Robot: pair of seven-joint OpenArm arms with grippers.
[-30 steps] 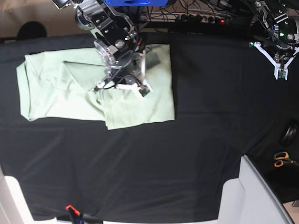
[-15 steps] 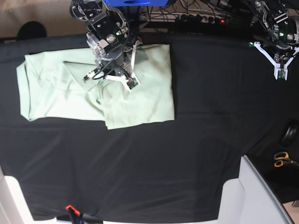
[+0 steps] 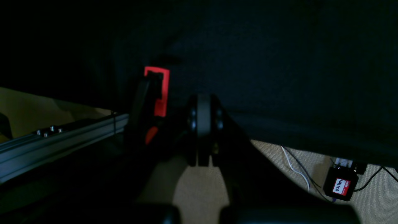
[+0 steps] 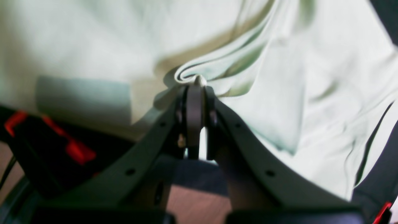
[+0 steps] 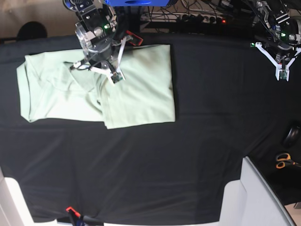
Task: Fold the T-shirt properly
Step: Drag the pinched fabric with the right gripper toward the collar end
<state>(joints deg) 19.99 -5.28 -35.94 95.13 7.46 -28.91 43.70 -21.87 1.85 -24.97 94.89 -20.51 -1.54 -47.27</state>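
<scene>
Base camera looks straight down on the whole counter; each wrist camera peers close along its claw, right sharing the T-shirt

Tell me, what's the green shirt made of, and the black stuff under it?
The T-shirt looks like soft, matte knit cloth, probably cotton: it wrinkles and folds easily. The black tablecloth under it also looks like fabric, dull and non-shiny, with gentle creases.
</scene>
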